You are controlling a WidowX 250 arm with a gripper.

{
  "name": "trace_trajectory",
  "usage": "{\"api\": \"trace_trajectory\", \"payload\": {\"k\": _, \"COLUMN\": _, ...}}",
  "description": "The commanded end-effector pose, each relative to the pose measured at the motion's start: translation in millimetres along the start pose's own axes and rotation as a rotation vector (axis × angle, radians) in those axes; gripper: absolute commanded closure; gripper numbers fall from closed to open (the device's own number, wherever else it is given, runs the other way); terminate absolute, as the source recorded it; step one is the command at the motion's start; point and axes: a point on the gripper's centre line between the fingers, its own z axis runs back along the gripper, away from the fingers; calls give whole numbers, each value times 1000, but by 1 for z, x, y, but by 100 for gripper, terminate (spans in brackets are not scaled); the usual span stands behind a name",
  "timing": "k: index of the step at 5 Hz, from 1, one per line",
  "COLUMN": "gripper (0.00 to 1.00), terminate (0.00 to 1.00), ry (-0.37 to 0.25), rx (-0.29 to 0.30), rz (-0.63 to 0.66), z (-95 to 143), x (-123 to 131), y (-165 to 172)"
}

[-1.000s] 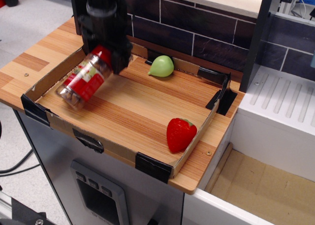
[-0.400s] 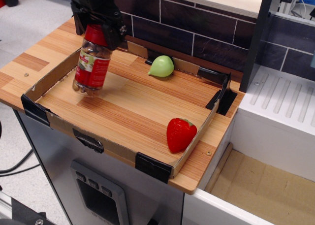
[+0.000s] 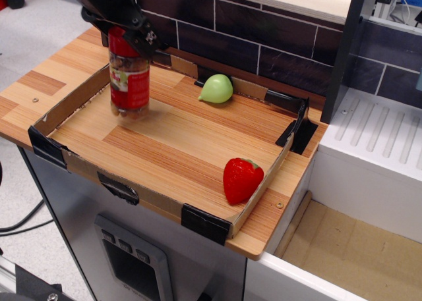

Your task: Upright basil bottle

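Note:
The basil bottle (image 3: 129,80) is a clear jar with a red cap and a red-and-white label. It stands nearly upright at the left of the cardboard tray (image 3: 79,163), its base on or just above the tray floor. My black gripper (image 3: 126,32) comes down from the top left and is shut on the bottle's red cap. The cap is partly hidden by the fingers.
A red strawberry toy (image 3: 241,179) lies at the tray's front right. A green pear-shaped toy (image 3: 216,89) lies at the tray's back. A dark brick wall runs behind. A white unit (image 3: 369,149) stands to the right.
The bottle has swung from a steep tilt to nearly upright, held by its cap. The gripper has risen and moved slightly left.

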Motion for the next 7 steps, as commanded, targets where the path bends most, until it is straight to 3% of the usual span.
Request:
{"api": "trace_trajectory", "payload": {"k": 1, "gripper": 0, "terminate": 0, "ry": -16, "rx": 137, "rz": -91, "z": 6, "x": 3, "y": 4}}
{"api": "trace_trajectory", "payload": {"k": 3, "gripper": 0, "terminate": 0, "ry": 207, "rx": 228, "rz": -155, "z": 7, "x": 1, "y": 0}}
{"api": "trace_trajectory", "payload": {"k": 4, "gripper": 0, "terminate": 0, "ry": 323, "rx": 309, "rz": -110, "z": 32, "x": 24, "y": -8}}
{"api": "trace_trajectory", "payload": {"k": 5, "gripper": 0, "terminate": 0, "ry": 367, "rx": 360, "rz": -147, "z": 48, "x": 42, "y": -16}}
{"api": "trace_trajectory", "payload": {"k": 6, "gripper": 0, "terminate": 0, "ry": 367, "rx": 360, "rz": -147, "z": 48, "x": 42, "y": -16}}
{"api": "trace_trajectory", "payload": {"k": 7, "gripper": 0, "terminate": 100, "ry": 367, "rx": 360, "rz": -147, "z": 48, "x": 42, "y": -16}}
